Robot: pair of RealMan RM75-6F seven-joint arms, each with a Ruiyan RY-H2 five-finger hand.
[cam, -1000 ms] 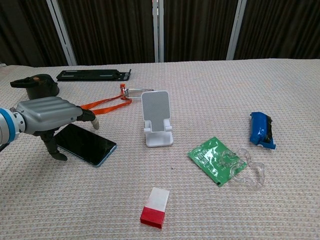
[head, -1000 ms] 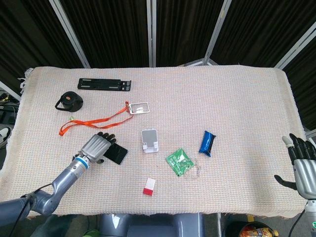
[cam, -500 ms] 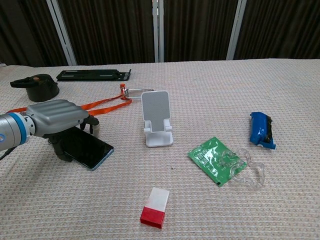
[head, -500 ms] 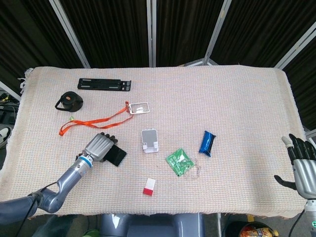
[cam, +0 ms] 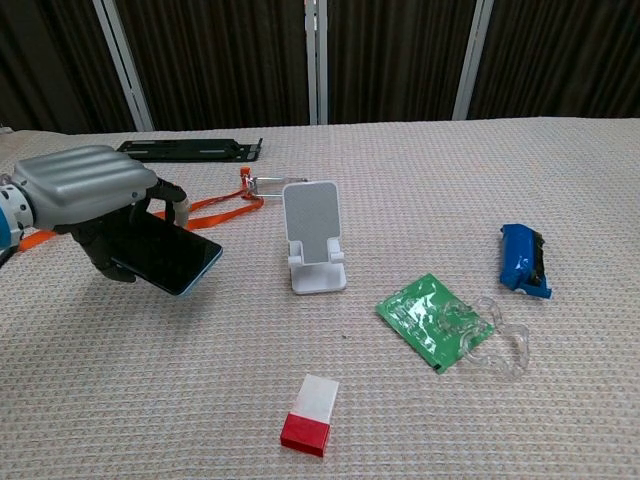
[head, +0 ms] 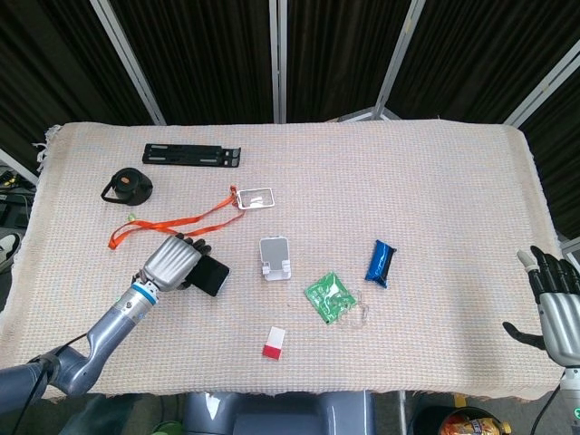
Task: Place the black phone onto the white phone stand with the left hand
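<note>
My left hand (cam: 85,192) grips the black phone (cam: 165,252) and holds it lifted off the cloth, tilted, to the left of the white phone stand (cam: 313,238). In the head view the left hand (head: 169,261) covers most of the black phone (head: 210,275), and the white phone stand (head: 275,259) sits a short way to its right, upright and bare. My right hand (head: 555,304) hangs at the table's far right edge with fingers spread, holding nothing.
An orange lanyard (head: 168,224) with a clear badge holder (head: 255,196) lies behind the left hand. A black cap (head: 126,186) and black bracket (head: 192,155) sit at the back left. A green packet (cam: 434,322), blue object (cam: 523,261) and red-white block (cam: 309,415) lie right of and before the stand.
The left hand closed around the black phone and lifted it off the cloth, moving it up but hardly sideways. The right hand stayed put.
</note>
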